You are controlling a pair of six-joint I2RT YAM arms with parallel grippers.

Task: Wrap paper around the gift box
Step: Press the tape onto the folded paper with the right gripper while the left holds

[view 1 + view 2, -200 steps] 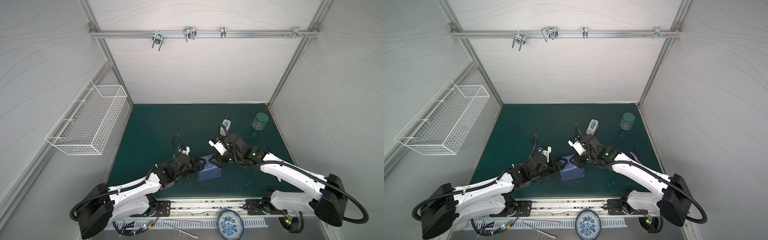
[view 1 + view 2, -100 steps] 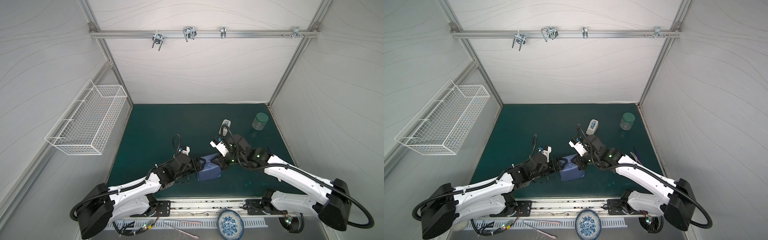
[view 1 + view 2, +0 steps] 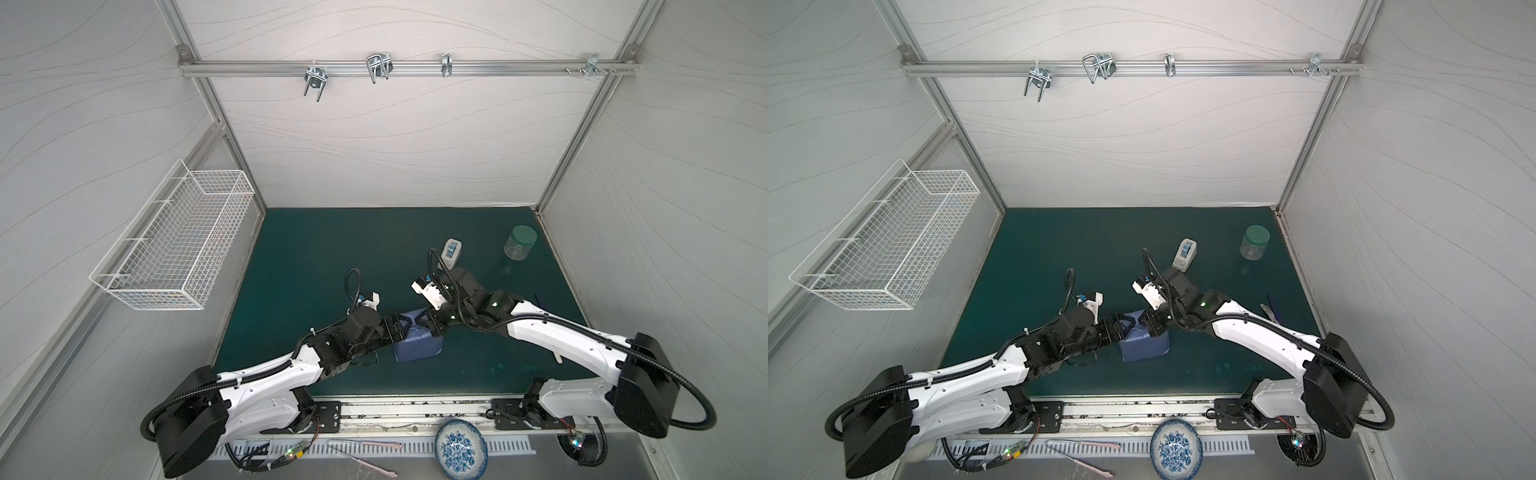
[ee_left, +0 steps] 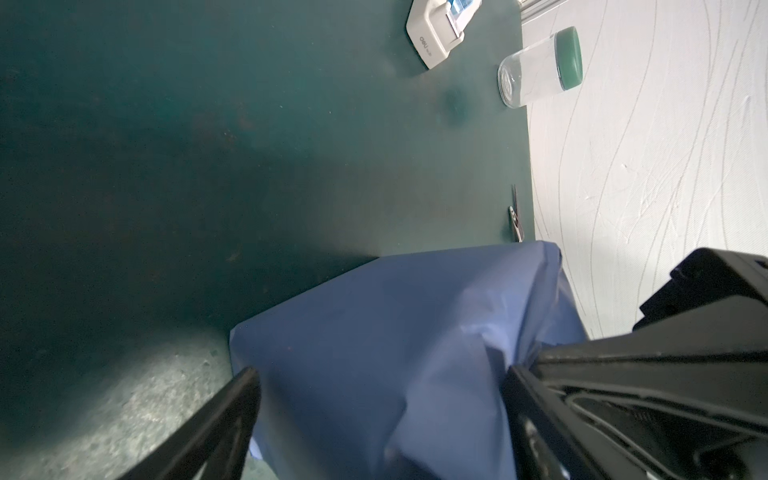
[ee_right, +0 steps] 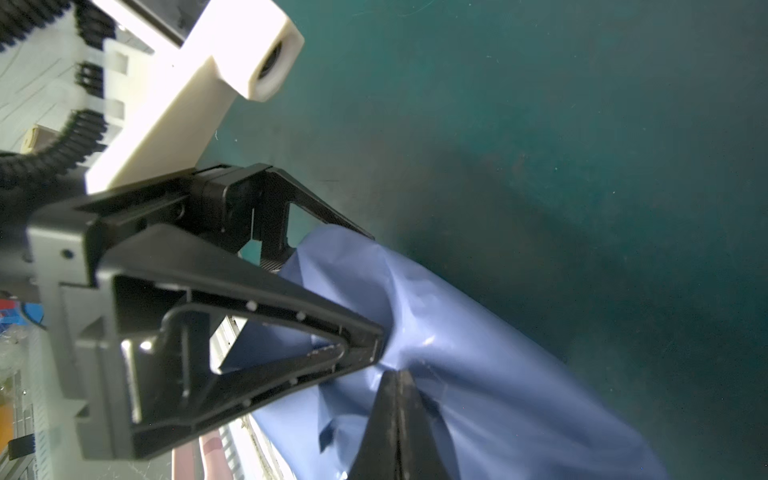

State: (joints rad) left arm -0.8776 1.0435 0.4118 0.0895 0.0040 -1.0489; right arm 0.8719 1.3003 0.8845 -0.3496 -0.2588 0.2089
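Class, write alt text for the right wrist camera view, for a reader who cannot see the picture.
The right gripper, shut, pinches a fold of the blue paper, which lies bundled on a dark green mat. Opposite it, the left gripper, jaws wide apart, straddles one end of the bundle.

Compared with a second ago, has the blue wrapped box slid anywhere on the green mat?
No. In a top view the paper-wrapped gift box lies in the same spot, just as far below the white tape dispenser.
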